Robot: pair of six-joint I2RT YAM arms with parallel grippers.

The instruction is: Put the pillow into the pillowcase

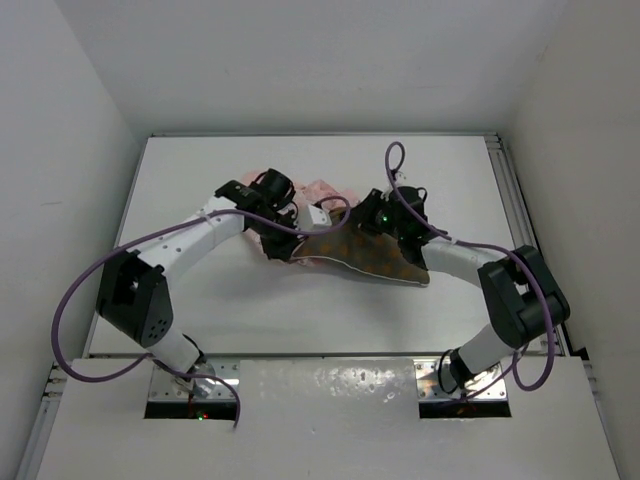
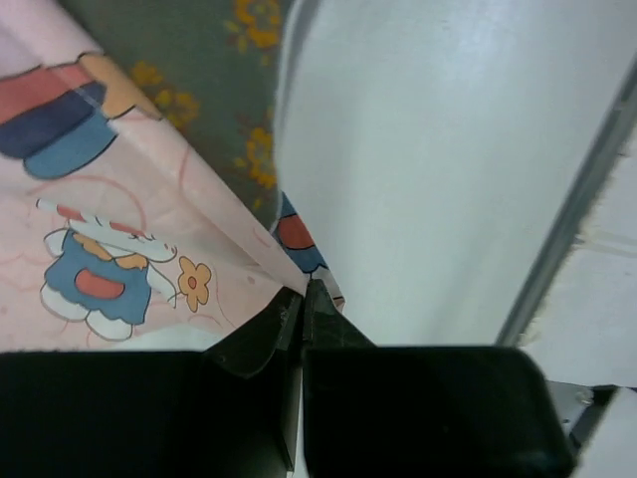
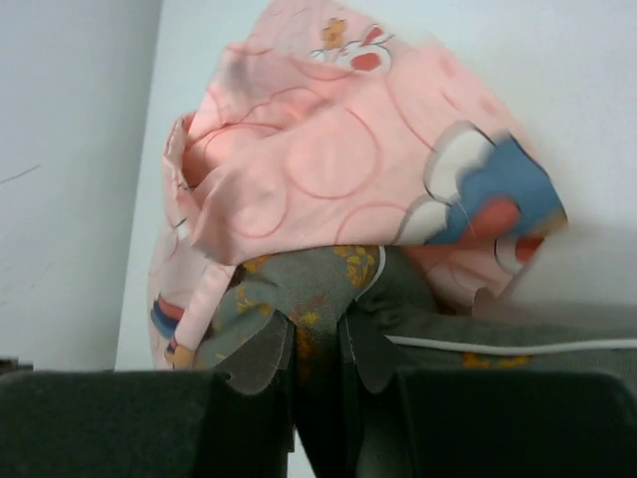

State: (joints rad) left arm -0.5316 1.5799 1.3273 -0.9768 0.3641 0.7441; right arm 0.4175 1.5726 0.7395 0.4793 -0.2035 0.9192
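The pillow is olive-brown with orange dots and a pale edge. It lies mid-table, its far end under the pink rabbit-print pillowcase. My right gripper is shut on the pillow's edge, pinching a fold right at the pillowcase's mouth. My left gripper is shut on the pillowcase's hem and holds it above the pillow. Most of the pillow still shows outside the pillowcase in the top view.
The white table has a metal rail along its right side. White walls enclose the table on the left, back and right. Purple cables loop over both arms.
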